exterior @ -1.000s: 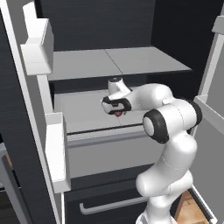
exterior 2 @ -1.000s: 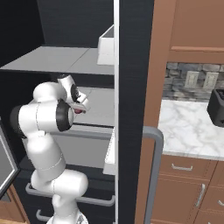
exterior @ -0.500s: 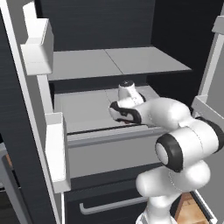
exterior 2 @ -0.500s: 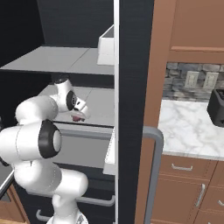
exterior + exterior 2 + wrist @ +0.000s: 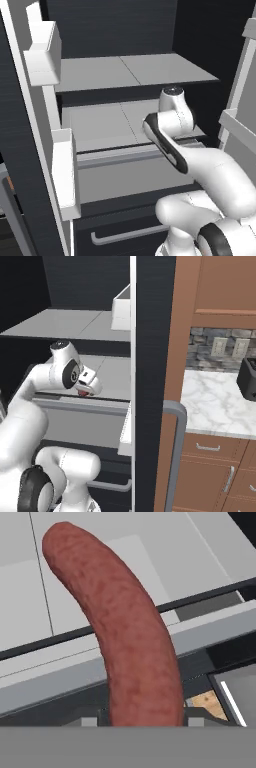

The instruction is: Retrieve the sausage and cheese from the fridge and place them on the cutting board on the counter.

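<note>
We are looking into the open black fridge [image 5: 115, 30], where grey shelves [image 5: 135, 70] are stacking one above another, with a drawer front [image 5: 120, 175] below them.

In the hand view, the sausage [image 5: 125, 637] is rising from between the tool's [image 5: 142, 719] two dark fingertips [image 5: 192, 714] at 6 o'clock and curving up toward 11 o'clock. The fingertips are pressing close against its lower end on either side, so we are seeing the tool closed narrowly on the sausage and holding it. Behind the sausage, the grey lower shelf [image 5: 165, 557] and its front edge are running across the picture.

In the right base view, the tool [image 5: 86, 390] is showing at about 9 o'clock, just above the front edge of the lower shelf [image 5: 107, 373], with a bit of red-brown sausage [image 5: 83, 392] peeking out beneath the white hand. At 3 o'clock in that view, a white marble counter [image 5: 215, 406] is sitting over brown cabinets [image 5: 210, 476], beside the edge of the open fridge door [image 5: 152, 381].

In the left base view, the white arm [image 5: 200, 165] is reaching from 5 o'clock toward the centre, over the lower shelf [image 5: 100, 125].
</note>
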